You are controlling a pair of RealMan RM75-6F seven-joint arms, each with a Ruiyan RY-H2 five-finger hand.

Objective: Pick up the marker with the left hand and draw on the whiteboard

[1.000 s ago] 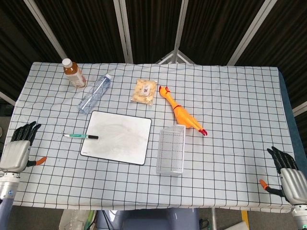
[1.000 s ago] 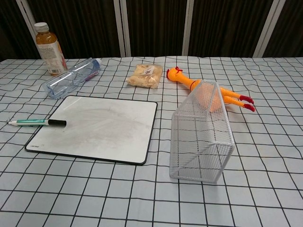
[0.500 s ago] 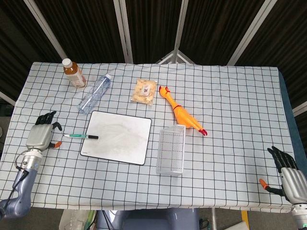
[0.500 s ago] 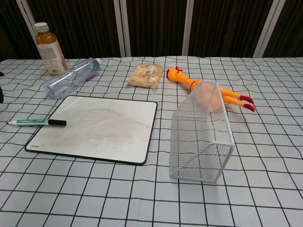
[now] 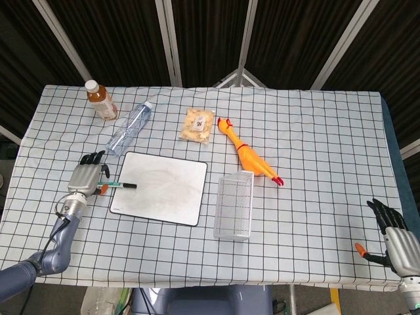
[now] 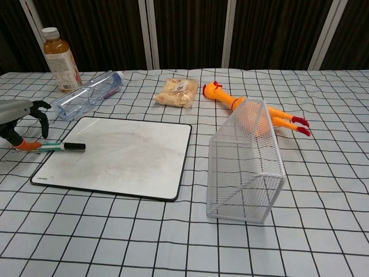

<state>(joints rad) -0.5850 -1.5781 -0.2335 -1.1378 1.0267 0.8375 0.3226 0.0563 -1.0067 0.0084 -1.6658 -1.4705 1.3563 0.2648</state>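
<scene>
Left hand (image 5: 86,178): I had it over the marker (image 6: 63,146), fingers arched apart, nothing gripped.
Right hand (image 5: 397,240): spread, empty, at the table's (image 5: 315,164) edge.

Your table (image 5: 315,151) wears a white cloth with a black grid. Behind it hang dark curtains (image 6: 184,34) crossed by pale metal struts (image 5: 170,42). Light is even; the cloth shows slight wrinkles.
</scene>
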